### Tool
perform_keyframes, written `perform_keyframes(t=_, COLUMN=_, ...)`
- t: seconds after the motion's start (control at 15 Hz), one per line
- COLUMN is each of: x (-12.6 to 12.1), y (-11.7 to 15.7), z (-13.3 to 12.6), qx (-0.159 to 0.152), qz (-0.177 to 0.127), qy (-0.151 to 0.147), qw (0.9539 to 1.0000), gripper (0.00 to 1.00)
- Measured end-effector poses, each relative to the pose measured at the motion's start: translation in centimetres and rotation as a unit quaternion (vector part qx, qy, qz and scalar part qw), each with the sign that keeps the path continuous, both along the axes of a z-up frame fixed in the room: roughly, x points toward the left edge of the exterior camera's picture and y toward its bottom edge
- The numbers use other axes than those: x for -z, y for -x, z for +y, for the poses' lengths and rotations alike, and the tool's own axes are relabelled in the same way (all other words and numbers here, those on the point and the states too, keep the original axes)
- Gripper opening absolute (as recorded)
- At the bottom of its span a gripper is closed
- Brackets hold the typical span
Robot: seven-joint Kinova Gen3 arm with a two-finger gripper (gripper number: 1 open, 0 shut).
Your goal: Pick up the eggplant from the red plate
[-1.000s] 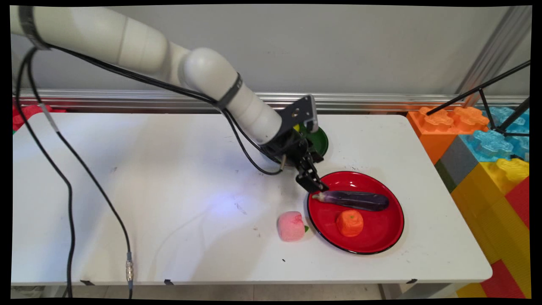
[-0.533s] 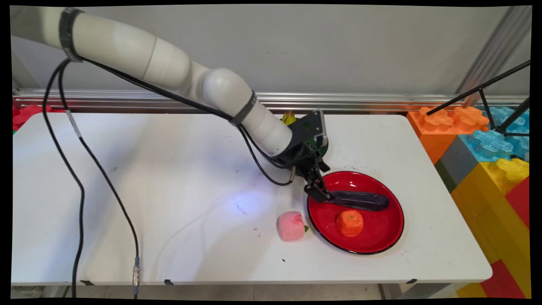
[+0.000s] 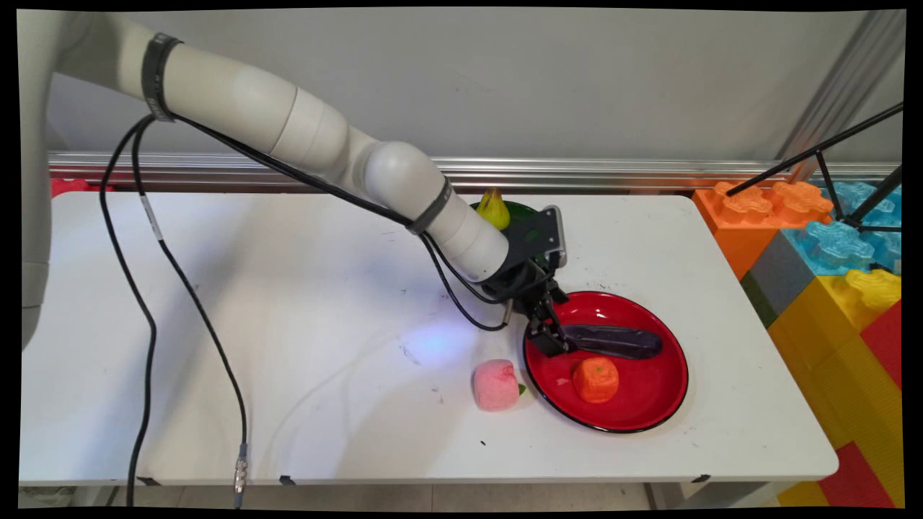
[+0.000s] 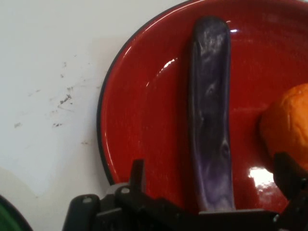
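The purple eggplant (image 4: 211,120) lies across the red plate (image 3: 649,404), near the table's right edge, long axis running straight away from the gripper (image 4: 211,192), whose spread fingers straddle its stem end without gripping; orange (image 3: 595,379) just beside.

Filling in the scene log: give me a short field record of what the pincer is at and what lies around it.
pincer: open, fingers astride the stem end of the eggplant
long purple toy eggplant: lying on the plate
round red plate with black rim: on the white table
orange toy fruit: on the plate, beside the eggplant
pink toy peach: on the table, just off the plate
yellow-green toy pear: on a dark green plate behind the arm
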State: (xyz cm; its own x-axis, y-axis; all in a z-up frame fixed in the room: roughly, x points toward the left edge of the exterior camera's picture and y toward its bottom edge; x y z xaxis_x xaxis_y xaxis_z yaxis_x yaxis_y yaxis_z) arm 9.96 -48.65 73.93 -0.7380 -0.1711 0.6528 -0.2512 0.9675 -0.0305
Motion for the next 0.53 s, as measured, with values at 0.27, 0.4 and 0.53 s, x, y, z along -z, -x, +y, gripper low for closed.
perform_keyframes(t=0.27, x=0.9, y=0.5, z=-0.1, qx=0.003, qz=-0.002, qy=0.004, qw=1.0000, gripper=1.00)
perform_keyframes(t=0.4, x=1.2, y=0.6, z=-0.1, qx=0.004, qz=-0.003, qy=0.006, qw=1.0000, gripper=1.00)
perform_keyframes(t=0.53, x=1.5, y=0.8, z=-0.1, qx=0.006, qz=-0.004, qy=0.008, qw=0.9999, gripper=0.00)
